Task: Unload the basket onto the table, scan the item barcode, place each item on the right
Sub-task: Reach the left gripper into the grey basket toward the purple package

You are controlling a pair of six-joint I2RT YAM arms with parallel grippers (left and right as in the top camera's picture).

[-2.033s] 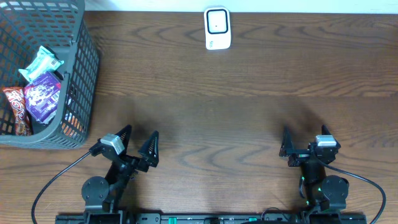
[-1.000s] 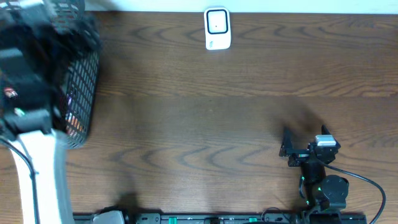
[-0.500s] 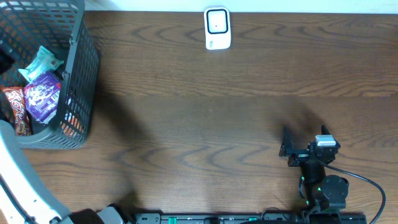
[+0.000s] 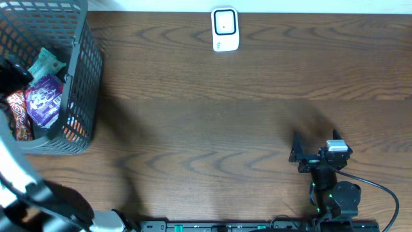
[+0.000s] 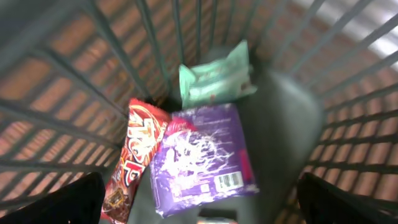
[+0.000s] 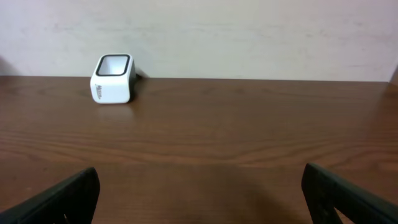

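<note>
Hovering spread wide over the purple packet (image 5: 202,158), the left gripper (image 5: 199,193) may wrongly snag the red packet (image 5: 134,158) touching at nine o'clock.

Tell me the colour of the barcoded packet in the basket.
Purple packet with white print; clearest in left wrist view.

Black 2-finger right claw (image 6: 202,202); black cable (image 4: 380,187); white left arm (image 4: 13,171).
</note>
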